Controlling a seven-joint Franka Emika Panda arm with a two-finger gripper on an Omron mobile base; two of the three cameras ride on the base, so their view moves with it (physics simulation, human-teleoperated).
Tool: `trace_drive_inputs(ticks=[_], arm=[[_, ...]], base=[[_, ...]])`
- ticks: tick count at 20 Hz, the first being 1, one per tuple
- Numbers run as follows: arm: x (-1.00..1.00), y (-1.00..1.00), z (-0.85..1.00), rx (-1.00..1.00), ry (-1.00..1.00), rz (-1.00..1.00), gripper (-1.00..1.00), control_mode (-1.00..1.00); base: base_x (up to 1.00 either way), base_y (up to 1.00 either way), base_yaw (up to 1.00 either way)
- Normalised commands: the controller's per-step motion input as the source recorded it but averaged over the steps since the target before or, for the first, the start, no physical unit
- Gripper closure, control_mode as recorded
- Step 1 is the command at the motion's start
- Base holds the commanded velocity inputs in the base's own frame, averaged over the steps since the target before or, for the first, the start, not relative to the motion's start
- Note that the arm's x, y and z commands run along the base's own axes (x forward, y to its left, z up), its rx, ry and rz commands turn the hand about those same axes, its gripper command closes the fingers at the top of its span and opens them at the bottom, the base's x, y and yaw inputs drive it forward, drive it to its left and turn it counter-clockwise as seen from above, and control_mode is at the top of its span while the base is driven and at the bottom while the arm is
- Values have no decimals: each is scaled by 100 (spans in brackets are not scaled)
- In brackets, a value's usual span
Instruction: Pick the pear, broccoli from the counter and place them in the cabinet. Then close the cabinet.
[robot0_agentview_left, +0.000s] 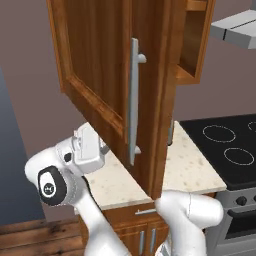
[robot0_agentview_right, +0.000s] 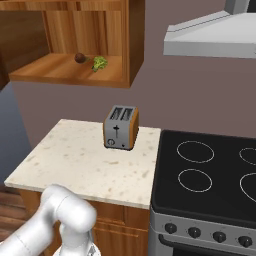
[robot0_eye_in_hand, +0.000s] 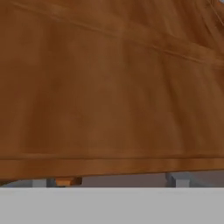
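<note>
The pear (robot0_agentview_right: 79, 57) and the broccoli (robot0_agentview_right: 100, 63) both sit on the shelf inside the cabinet (robot0_agentview_right: 70, 75), side by side and just apart, the pear to the left as the right base view has it, so what looks left to do is shut the door (robot0_agentview_left: 107, 75). That door stands swung out, nearly edge-on over the counter (robot0_agentview_right: 80, 160), its long axis upright and its silver handle (robot0_agentview_left: 134, 102) running top to bottom along the free edge. The arm's hand (robot0_agentview_left: 87, 147) is low on the outer, panelled side of the door, behind its lower corner from the left base view, with the hand camera pressed up close to brown wood. So the door lies straight ahead of the gripper, and I'd judge a push across that face, toward the cabinet opening, is what the next move turns on; the handle is on the near side and higher up. Whether the jaws are wide or pinched I cannot tell, since the fingertips are hidden against the panel. Counting: one pear, one broccoli, one open cabinet with one door standing out, one handle on it, one toaster (robot0_agentview_right: 121, 127) on the counter, and four burner rings on the stove (robot0_agentview_right: 205, 175) beside it.
</note>
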Motion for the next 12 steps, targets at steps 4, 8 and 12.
trace_drive_inputs(ticks=[4, 8, 12], arm=[[-7, -100, 64, 9, 4, 3, -100, -100], [19, -100, 79, 12, 42, 9, -100, -100], [49, -100, 88, 7, 53, 11, -100, -100]], base=[[0, 0, 0], [0, 0, 0], [0, 0, 0]])
